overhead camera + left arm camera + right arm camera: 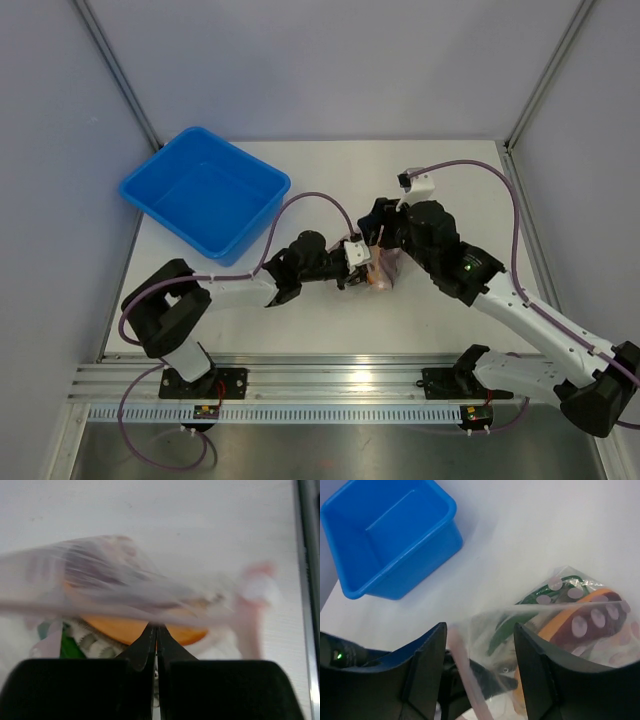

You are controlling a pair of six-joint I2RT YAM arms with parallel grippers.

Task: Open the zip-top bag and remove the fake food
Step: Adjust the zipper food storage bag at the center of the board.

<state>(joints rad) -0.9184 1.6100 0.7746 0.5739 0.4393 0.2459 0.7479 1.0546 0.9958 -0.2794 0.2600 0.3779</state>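
Observation:
The zip-top bag lies at the middle of the table, a clear pouch with a pinkish zip strip. Inside it shows fake food: an orange piece with a dark red middle, a green vegetable and a grey fish. My left gripper is shut, its tips pinching the bag's film just in front of the orange piece. My right gripper hangs open over the bag's zip end, one finger on each side of it. From above, both grippers meet at the bag.
A blue bin stands at the back left of the table, a little way from the bag; it also shows in the right wrist view. A metal rail runs along the near edge by the arm bases.

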